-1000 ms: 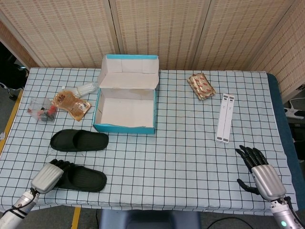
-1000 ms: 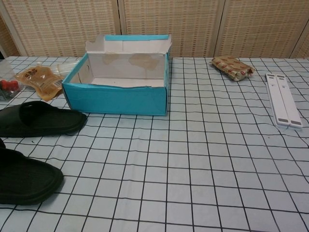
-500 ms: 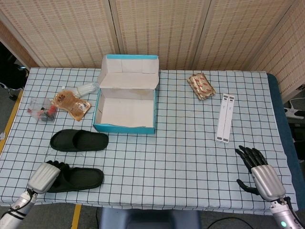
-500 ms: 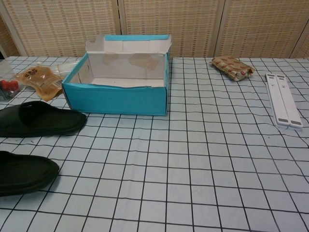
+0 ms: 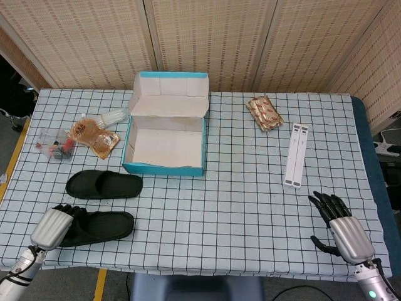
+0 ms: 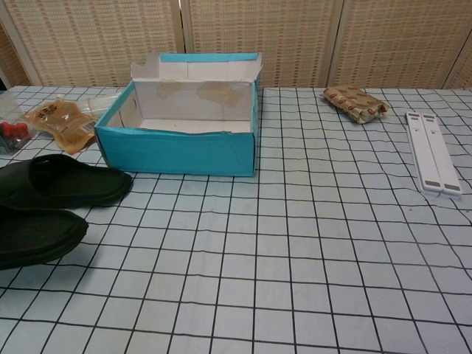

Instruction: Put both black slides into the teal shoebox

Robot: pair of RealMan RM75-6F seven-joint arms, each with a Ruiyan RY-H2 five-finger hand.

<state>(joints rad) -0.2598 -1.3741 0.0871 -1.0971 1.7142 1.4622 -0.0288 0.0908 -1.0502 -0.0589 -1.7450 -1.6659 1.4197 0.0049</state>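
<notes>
The teal shoebox (image 5: 164,167) (image 6: 177,151) stands open at the table's middle back, its inside bare and its lid flipped up behind. One black slide (image 5: 104,185) (image 6: 66,188) lies flat in front of the box's left corner. The second black slide (image 5: 100,226) (image 6: 33,236) is held just above the table nearer the front left edge, and my left hand (image 5: 51,227) grips its left end. My right hand (image 5: 341,224) hovers near the front right edge with fingers spread, holding nothing. Neither hand shows in the chest view.
An orange pouch (image 5: 94,135), a clear bag of small items (image 5: 53,143) and a clear wrapper (image 5: 116,116) lie left of the box. A snack packet (image 5: 265,113) and a white strip (image 5: 296,155) lie on the right. The front edge runs close to both hands.
My left hand has pulled the near slide leftward and slightly toward the other slide, turning it more level. The right hand, the box and the far slide have not moved.
</notes>
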